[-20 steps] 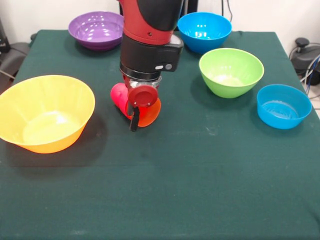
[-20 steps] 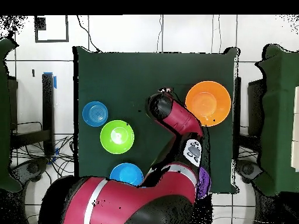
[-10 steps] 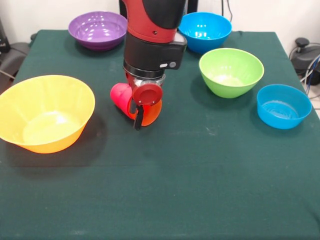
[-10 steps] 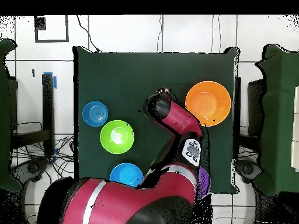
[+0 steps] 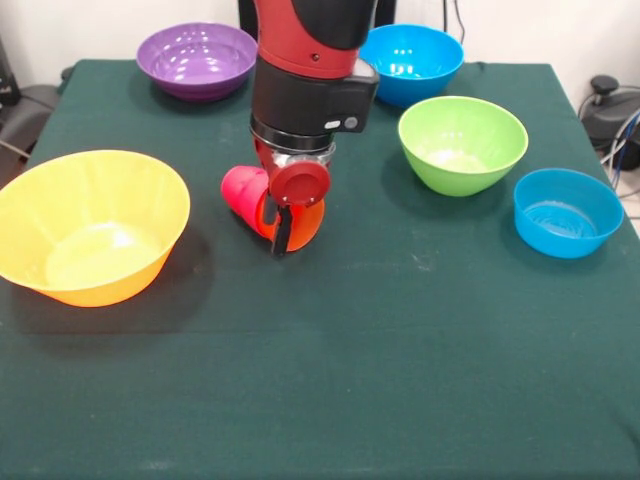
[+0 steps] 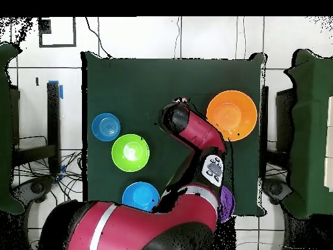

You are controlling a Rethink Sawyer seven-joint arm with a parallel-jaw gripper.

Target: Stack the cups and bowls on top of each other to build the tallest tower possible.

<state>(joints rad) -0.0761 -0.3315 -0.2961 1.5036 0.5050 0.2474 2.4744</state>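
- Front view: the gripper [image 5: 277, 238] hangs low at table centre, over a red-pink cup [image 5: 240, 190] lying on its side, with an orange cup [image 5: 305, 222] nested in it.
- One dark finger [image 5: 282, 232] shows against the orange cup; the pincer is apart, not clamped on it.
- Around them: yellow bowl [image 5: 90, 225] at 9 o'clock, purple bowl [image 5: 195, 58] at 11, blue bowl [image 5: 410, 62] at 1, green bowl [image 5: 462, 143] at 2, small blue bowl [image 5: 567, 212] at 3.
- These cups look light, stiff and slick; I would take the rim wall.
- Overhead view: the arm [image 6: 195, 133] hides both cups and most of the purple bowl.
- Other cups appear nowhere.
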